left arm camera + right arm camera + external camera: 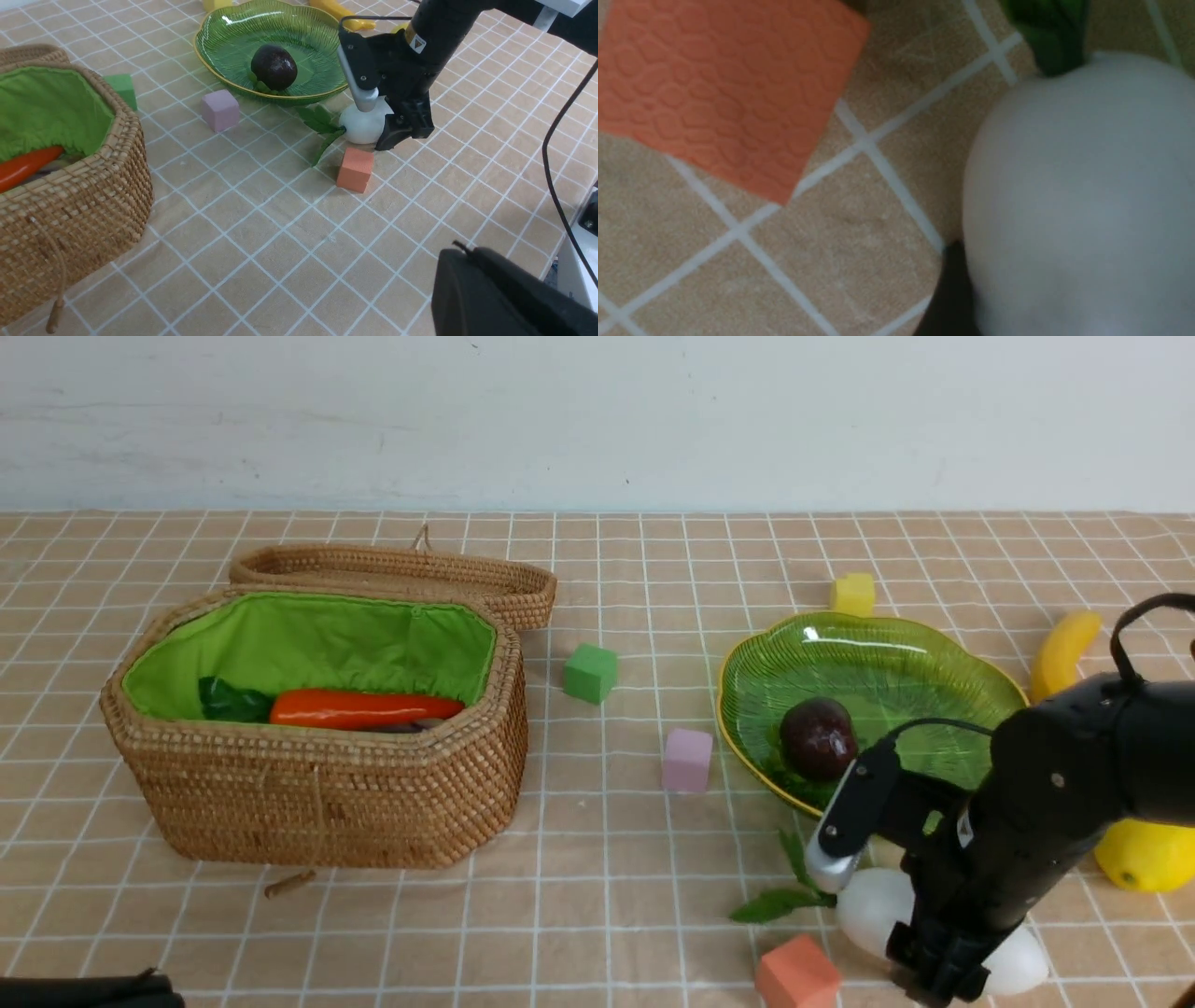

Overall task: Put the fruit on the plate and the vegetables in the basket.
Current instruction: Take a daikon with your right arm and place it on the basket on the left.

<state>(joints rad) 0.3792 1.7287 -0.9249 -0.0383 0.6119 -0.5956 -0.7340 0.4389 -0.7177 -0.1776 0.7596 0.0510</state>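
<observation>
Right claw: your right claw [936,969] is low at the near right of the cloth, astride the middle of the fat white radish [868,907]. In the front view, white shows on either side of its black fingers. In the right wrist view, one dark finger [952,298] lies against the radish's side. You cannot tell whether the jaws press it or stand apart.
Left claw: your left claw [472,284] shows only as a dark shape at the near left edge, well apart from everything, with its jaws together.
Radish: it lies on its side on the beige checked tablecloth [597,915], with its green leaves [777,902] toward the left. It is just in front of the plate and just beside the orange foam cube [796,976].
Plate: the wide translucent green glass plate [896,658] with a thin yellow rim sits right of centre. It holds the small dark maroon mangosteen [819,739] on its near left part.
Other fruit: the long yellow banana [1064,653] lies on the cloth just past the plate's right edge. The round yellow lemon [1144,854] sits on the cloth, partly behind your right arm.
Basket: the large octagonal woven brown rattan basket [317,793] with bright green lining stands open at the left. Its woven lid [401,569] is just behind it.
Carrot: the orange carrot [364,707] with a green leaf lies inside the basket. Something dark shows beneath it, too little for you to name.
Cubes: the green foam cube [590,672] sits between basket and plate. The lilac foam cube [687,759] is near the plate's left rim, and the yellow foam cube [853,593] is at its far edge.
</observation>
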